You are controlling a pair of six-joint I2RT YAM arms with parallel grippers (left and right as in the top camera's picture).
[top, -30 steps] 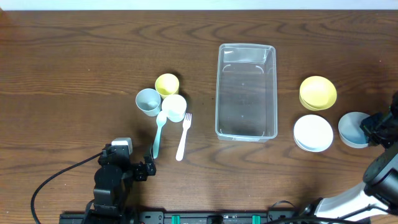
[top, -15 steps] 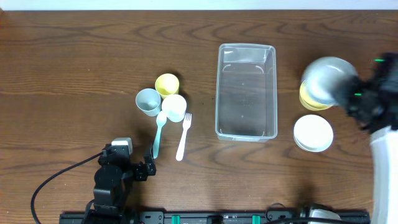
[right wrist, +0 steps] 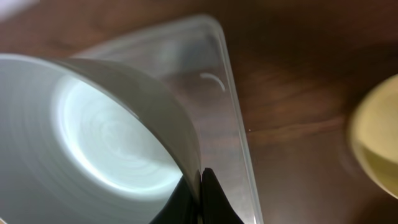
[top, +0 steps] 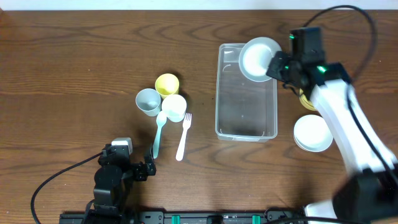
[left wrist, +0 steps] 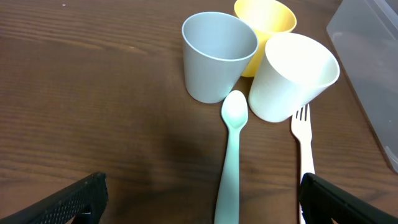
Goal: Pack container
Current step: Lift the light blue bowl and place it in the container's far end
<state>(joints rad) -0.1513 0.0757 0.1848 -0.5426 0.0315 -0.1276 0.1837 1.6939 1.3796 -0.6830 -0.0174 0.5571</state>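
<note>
**Right gripper holds a bowl above the container's far corner**

Right gripper (top: 277,64) is clamped on the rim of a tilted pale bowl (top: 258,58), which hangs over the far right corner of the container (top: 245,109). The clear container is empty, and its long axis runs away from the robot. The bowl overlaps the container's right rim, so the set-down probably calls for a short shift leftward and nearer. Left gripper (top: 147,169), jaws apart and holding nothing, sits well left of the container.
</note>
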